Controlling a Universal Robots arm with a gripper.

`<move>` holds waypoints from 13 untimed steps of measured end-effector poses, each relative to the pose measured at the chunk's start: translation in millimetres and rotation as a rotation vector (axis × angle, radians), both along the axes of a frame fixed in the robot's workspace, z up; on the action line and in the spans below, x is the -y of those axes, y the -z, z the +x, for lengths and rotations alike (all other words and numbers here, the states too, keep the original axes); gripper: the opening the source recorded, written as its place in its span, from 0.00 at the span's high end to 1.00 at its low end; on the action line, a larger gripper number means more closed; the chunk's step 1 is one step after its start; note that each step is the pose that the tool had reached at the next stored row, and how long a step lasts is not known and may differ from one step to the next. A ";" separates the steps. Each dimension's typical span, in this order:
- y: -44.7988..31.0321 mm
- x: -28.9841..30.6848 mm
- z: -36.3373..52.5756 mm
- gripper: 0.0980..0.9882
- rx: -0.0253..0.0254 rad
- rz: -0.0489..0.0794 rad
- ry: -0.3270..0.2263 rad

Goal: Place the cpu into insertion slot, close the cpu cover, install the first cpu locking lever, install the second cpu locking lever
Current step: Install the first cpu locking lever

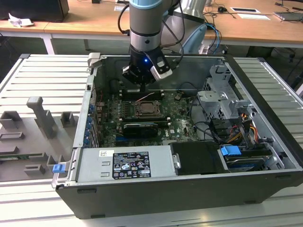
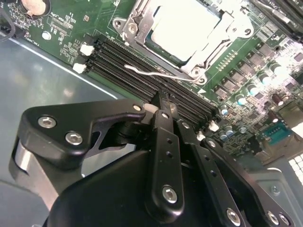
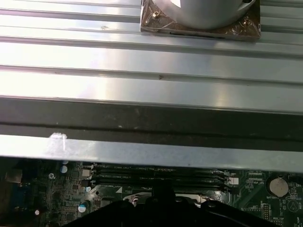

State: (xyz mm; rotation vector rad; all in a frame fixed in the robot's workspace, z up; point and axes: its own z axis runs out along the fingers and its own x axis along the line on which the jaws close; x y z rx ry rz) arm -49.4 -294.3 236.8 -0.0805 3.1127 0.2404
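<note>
Exterior view: an open computer case [image 1: 189,198] lying on a slatted metal tabletop [image 1: 47,80], motherboard [image 1: 180,125] facing up. Robot arm [image 1: 144,23] coming in from above, with the hand [image 1: 141,86] low inside the case, just beside the insertion slot [image 1: 155,114] on the side toward the far wall. Power supply [image 1: 125,163] along the near wall. Drive cage [image 1: 222,99] toward the exterior view's right. Grey holders [image 1: 42,118] on the tabletop at the exterior view's left, well apart from the motherboard.

Second wrist view: the hand [image 2: 162,98] clenched, fingertips drawn together into one narrow tip, nothing visible between them. Tip over the black memory slots [image 2: 111,54], near a thin wire locking lever [image 2: 156,74]; touching or not, cannot tell. Lever stretched along the socket's edge, curled end out over the memory slots. Beyond it the cpu [image 2: 187,26], pale and flat, seated in the insertion slot, with the cpu cover [image 2: 135,26] down around it and the chip's top showing through the square cut-out.

First wrist view: dark outline of the hand [image 3: 163,201] in front of the memory slots [image 3: 156,176]. Coin battery [image 3: 277,187] off to one side on the green board. Farther off, the case's dark wall [image 3: 151,120] and the ribbed tabletop [image 3: 142,61], carrying a bolted metal base plate [image 3: 156,23].
</note>
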 end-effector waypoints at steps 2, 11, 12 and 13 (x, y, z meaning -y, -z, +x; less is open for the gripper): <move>0.9 0.0 0.7 0.99 0.0002 -0.008 -0.007; 3.9 2.7 1.9 0.99 0.0000 -0.012 -0.023; 4.0 2.7 2.2 0.99 0.0000 -0.012 -0.023; 4.1 2.7 2.5 0.99 0.0001 -0.012 -0.023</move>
